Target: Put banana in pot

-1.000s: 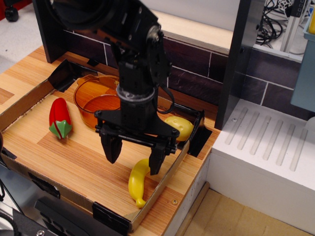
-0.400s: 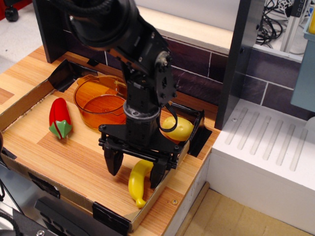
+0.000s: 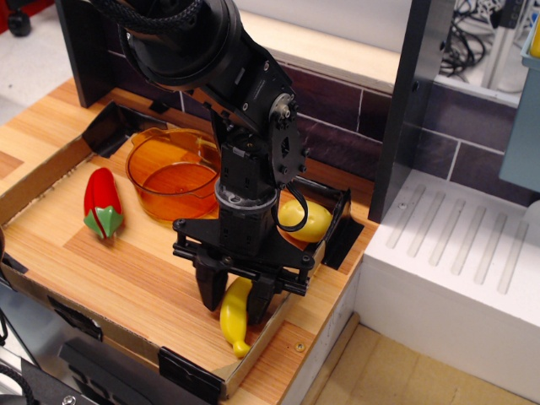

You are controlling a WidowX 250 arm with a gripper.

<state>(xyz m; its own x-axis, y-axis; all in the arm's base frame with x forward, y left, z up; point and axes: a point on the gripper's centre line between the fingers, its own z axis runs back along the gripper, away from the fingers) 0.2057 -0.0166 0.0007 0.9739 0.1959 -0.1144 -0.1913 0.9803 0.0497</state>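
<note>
We see round translucent orange plastic pot (image 3: 171,175) at tray rear, well apart from small curved yellow plastic banana (image 3: 233,315) by right wall. Black gripper (image 3: 235,302) pinched around banana upper end. Risk we judge: glossy banana slipping during lift, tray wall near.
</note>
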